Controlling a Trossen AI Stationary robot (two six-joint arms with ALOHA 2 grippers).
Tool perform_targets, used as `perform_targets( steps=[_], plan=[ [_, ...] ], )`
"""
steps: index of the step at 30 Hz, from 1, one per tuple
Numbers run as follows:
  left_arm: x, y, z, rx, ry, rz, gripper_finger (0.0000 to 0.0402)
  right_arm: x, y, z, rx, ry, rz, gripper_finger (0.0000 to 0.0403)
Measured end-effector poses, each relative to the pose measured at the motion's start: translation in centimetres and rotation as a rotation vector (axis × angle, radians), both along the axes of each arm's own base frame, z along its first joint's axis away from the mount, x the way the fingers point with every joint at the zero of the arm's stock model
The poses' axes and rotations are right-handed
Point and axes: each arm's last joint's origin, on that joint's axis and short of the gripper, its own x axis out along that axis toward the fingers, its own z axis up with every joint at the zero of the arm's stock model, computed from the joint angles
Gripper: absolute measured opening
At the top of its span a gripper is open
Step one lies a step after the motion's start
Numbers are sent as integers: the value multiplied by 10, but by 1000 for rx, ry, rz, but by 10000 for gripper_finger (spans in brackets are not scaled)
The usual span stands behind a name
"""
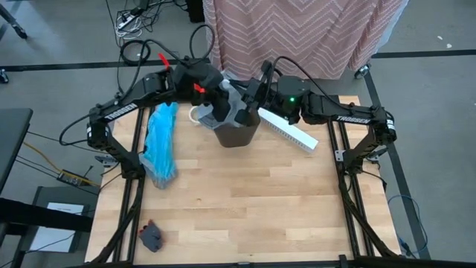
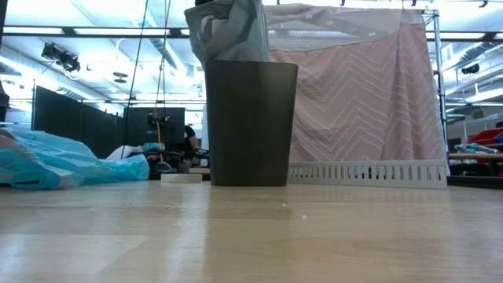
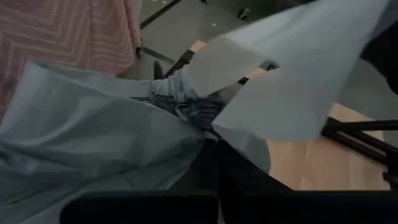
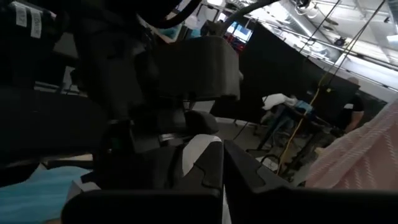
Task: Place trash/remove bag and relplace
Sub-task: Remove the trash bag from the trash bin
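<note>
Both hands clenched on crinkly light grey plastic bag [image 1: 232, 106], left hand [image 1: 221, 95] and right hand [image 1: 253, 100] directly above tall dark bin [image 1: 236, 134] near bench's [image 1: 245, 201] far edge, pull axis vertical.

1. Surface [image 1: 245, 201]: light wooden plank top, with dark frame rails along its left and right edges.
2. Dark bin [image 1: 236, 134]: stands upright at the far middle of the surface.
3. Turquoise-blue bag [image 1: 161, 145]: lies stretched out on the left side.
4. White tape ring [image 1: 198, 115]: lies flat just left of the bin.
5. Long white box [image 1: 288, 131]: lies diagonally, right of the bin.
6. Small dark crumpled item [image 1: 152, 236]: lies near the front-left corner.
</note>
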Motion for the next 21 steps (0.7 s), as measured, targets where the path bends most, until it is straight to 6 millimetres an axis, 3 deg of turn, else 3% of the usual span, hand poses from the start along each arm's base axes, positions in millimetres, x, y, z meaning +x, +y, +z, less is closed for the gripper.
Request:
perform_targets(
  steps=[10,21],
  plan=[
    [-9,-1,17,18,-58,-19,0,3,4,-4,4,40,175,17],
    [-8,-5,16,-30,-59,-65,0,2,-15,-11,44,77,58,91]
  ],
)
